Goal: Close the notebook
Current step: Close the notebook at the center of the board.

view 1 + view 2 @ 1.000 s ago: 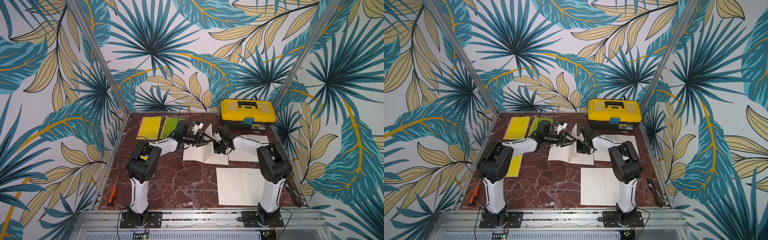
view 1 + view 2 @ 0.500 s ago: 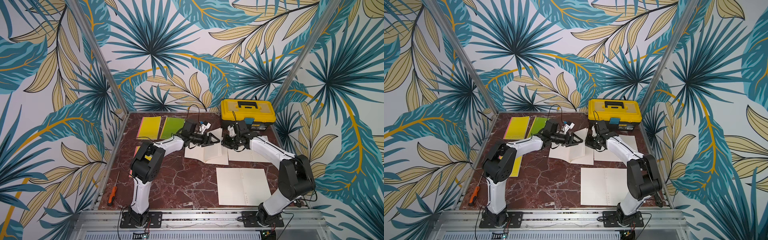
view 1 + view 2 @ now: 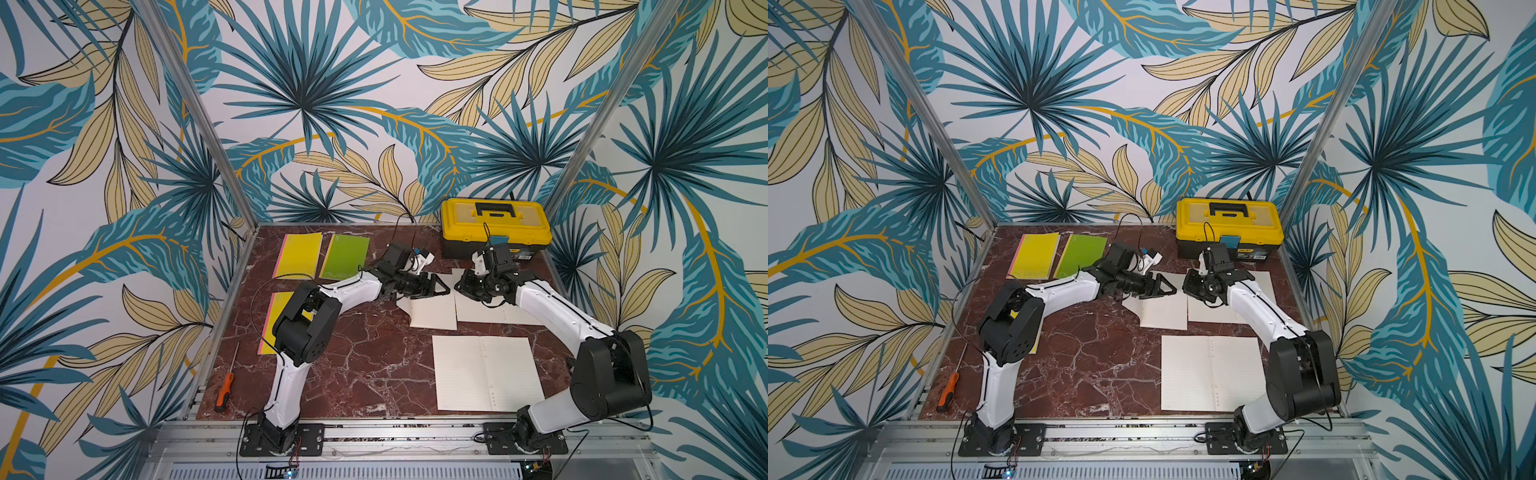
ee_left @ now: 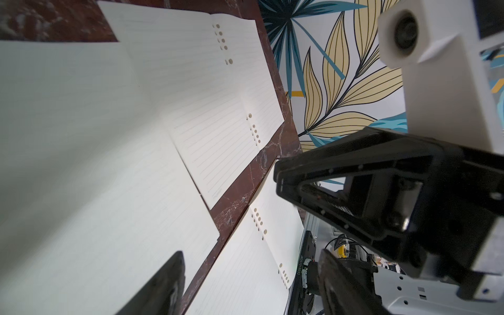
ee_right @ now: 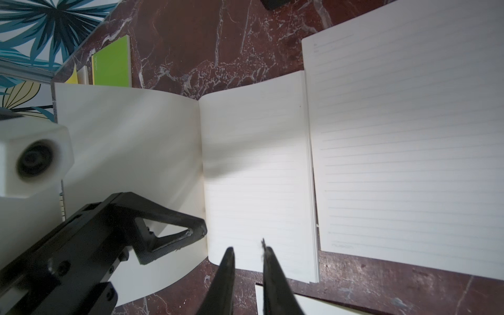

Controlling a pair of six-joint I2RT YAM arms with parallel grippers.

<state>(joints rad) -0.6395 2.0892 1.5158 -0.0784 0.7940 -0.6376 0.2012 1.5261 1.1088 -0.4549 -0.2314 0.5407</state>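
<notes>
Left gripper (image 4: 251, 251), jaws wide and empty, sits beside the raised leaf (image 5: 131, 136) of the open notebook (image 3: 432, 311) on the desk (image 3: 353, 365) between the two, right gripper (image 5: 246, 248) narrowly parted, holding nothing; mid-fold, I judge, so next that leaf needs pushing over flat.

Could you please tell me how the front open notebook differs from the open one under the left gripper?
The front cream lined notebook lies flat; the rear cream lined notebook has one page curling upward. The front one has no gripper near; the rear one sits under the left gripper. Both are open.
</notes>
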